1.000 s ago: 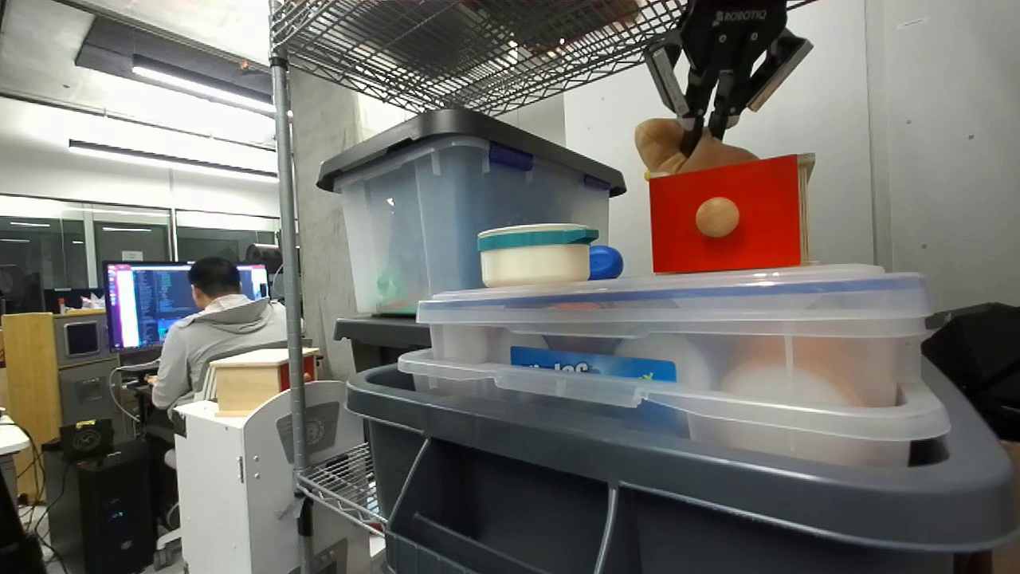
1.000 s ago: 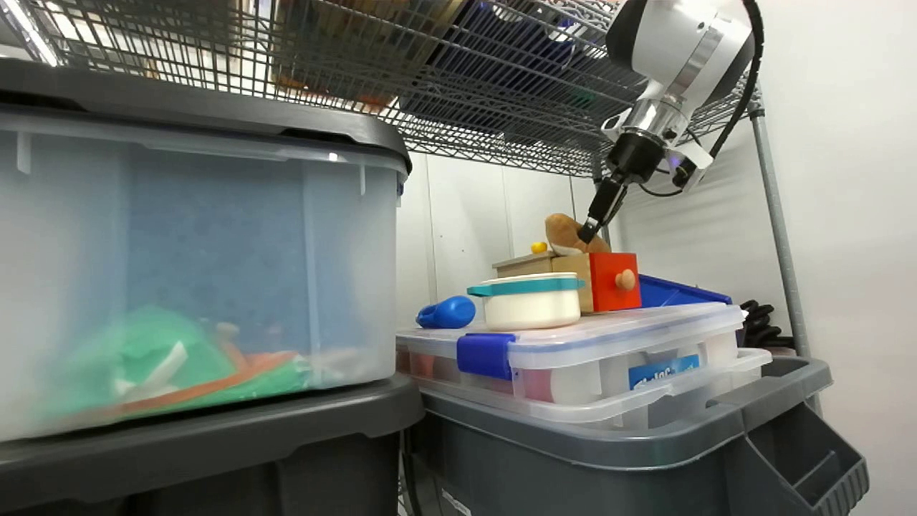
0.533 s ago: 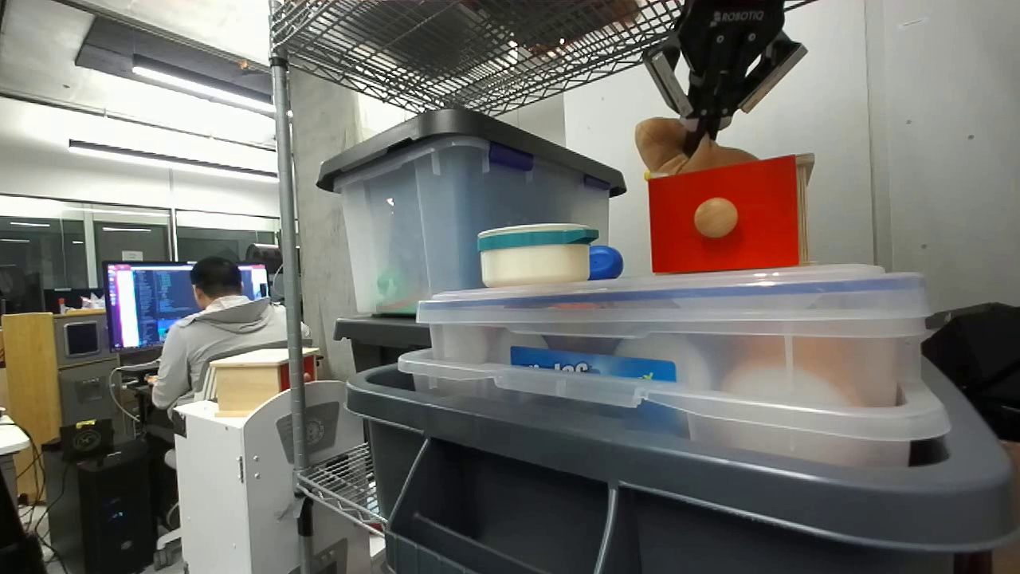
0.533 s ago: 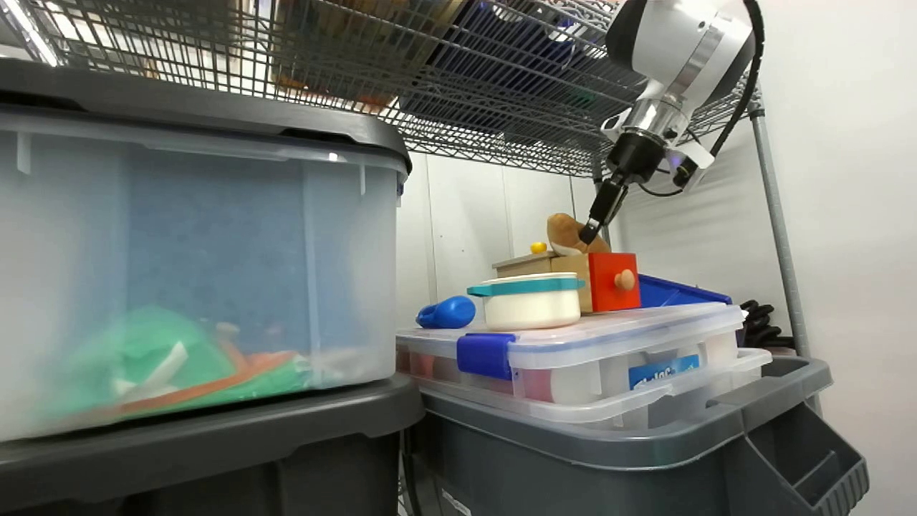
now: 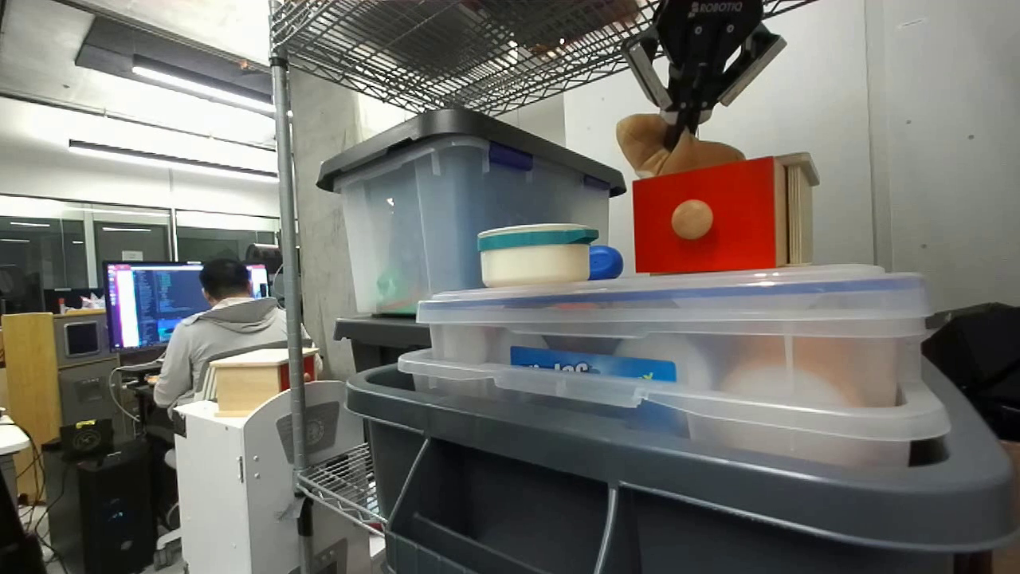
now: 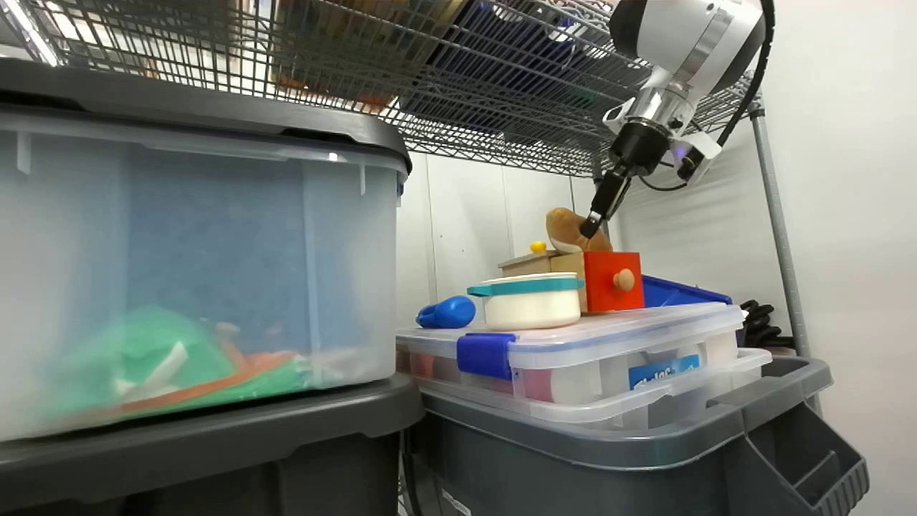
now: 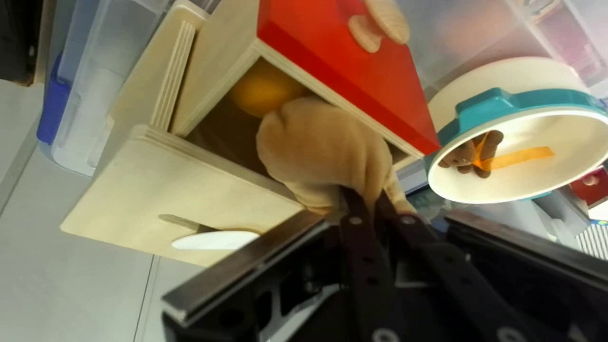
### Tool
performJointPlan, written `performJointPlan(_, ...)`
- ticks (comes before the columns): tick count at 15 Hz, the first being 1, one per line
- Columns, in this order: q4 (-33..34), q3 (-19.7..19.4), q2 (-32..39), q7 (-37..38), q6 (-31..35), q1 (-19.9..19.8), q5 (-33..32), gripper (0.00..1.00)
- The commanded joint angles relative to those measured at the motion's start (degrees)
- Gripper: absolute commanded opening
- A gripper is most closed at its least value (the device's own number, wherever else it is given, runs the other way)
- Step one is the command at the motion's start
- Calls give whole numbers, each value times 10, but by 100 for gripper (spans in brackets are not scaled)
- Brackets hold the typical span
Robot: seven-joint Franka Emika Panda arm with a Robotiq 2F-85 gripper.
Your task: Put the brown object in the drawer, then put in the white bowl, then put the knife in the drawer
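A lab with an office side: a white jointed robot arm (image 6: pixel 688 36), grey metal wire shelving (image 6: pixel 344 72), a grey-jacketed person (image 5: pixel 227 331) facing a lit wide monitor (image 5: pixel 155 303).

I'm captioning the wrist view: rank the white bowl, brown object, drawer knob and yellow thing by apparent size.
1. White bowl
2. Brown object
3. Drawer knob and yellow thing, unranked: they look alike, the knob cut by the frame, the yellow thing partly hidden.

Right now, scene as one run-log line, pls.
gripper: pinching brown object | drawer: open, brown object partly in, top above rim, yellow thing inside | white bowl: teal-banded, outside drawer, on clear tub's lid
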Motion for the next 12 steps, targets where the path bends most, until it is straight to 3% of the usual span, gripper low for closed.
performJointPlan(1,-33,3,-35,1,17,8,-6,2)
performJointPlan(12,-69,6,-76,1,26,36,-6,2)
